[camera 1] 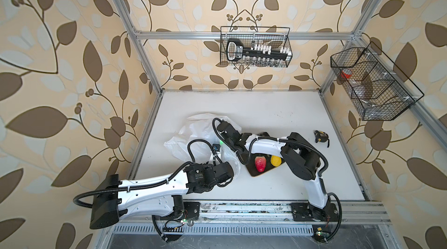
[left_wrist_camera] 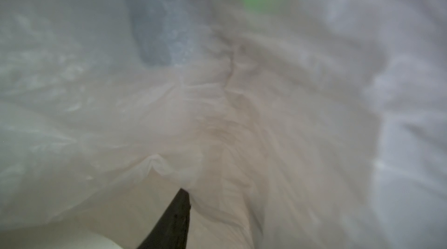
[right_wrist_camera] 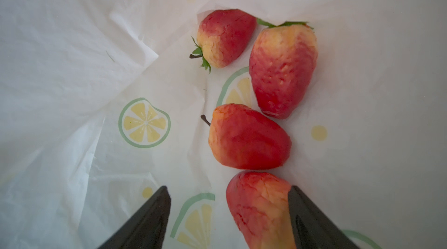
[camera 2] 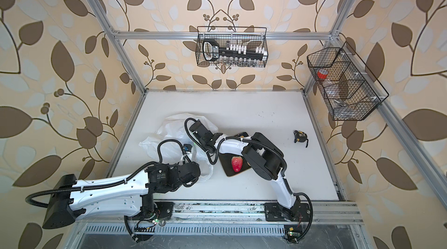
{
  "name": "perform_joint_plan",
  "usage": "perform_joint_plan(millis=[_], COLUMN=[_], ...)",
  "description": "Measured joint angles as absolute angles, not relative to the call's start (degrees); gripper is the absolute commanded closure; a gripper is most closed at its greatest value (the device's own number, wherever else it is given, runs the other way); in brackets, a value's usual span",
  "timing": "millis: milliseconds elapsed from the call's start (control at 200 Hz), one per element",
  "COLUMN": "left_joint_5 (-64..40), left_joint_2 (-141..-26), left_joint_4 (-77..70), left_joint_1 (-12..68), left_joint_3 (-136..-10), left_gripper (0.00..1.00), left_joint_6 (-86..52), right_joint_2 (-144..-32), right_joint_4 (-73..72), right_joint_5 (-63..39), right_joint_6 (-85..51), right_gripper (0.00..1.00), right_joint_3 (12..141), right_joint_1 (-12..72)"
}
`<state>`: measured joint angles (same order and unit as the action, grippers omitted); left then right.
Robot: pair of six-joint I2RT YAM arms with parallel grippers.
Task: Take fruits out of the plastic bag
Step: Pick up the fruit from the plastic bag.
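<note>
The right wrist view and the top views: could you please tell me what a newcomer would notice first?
Four glossy red-and-yellow fruits lie in the lemon-printed plastic bag in the right wrist view, the nearest fruit between the open jaws of the right gripper. In a top view, a red fruit and a yellow fruit sit on the black tray beside the bag.

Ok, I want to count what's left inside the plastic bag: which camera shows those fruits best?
The right wrist view: four red fruits lie in sharp close-up on the plastic bag, one between the open right pincer's tips. Both top views show only the bag's outside under the arms; the left wrist view shows just blurred plastic.
</note>
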<state>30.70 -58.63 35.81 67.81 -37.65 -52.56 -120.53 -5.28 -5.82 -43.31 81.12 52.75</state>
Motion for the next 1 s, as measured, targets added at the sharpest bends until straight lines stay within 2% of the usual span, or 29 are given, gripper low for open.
perform_joint_plan(millis=[150,445,540,690,1000], left_joint_5=[30.5,27.9,27.4,27.2,27.2], left_joint_2=[-53.1,-22.2,-15.9,-12.4,-12.2], left_joint_4=[37.6,40.2,42.3,45.2,47.4], left_joint_1=[67.8,64.7,64.4,64.4,64.4], left_joint_3=[-37.6,-28.1,-26.1,-25.2,-25.2], left_gripper=[1.00,1.00,1.00,1.00,1.00], left_joint_6=[-52.5,-52.7,-54.0,-56.2,-59.0], right_joint_2=[-120.5,-122.3,-123.5,-125.1,-130.3], right_joint_4=[-5.3,-5.4,-5.1,-4.5,-3.1], right_joint_5=[-5.7,-4.1,-2.5,0.6,6.0], right_joint_6=[-43.2,-43.0,-42.4,-41.4,-40.2], right_gripper=[0.23,0.21,0.20,0.18,0.18], right_joint_3=[81.1,81.1,81.7,84.1,90.5], right_joint_1=[52.8,53.0,53.7,55.1,56.2])
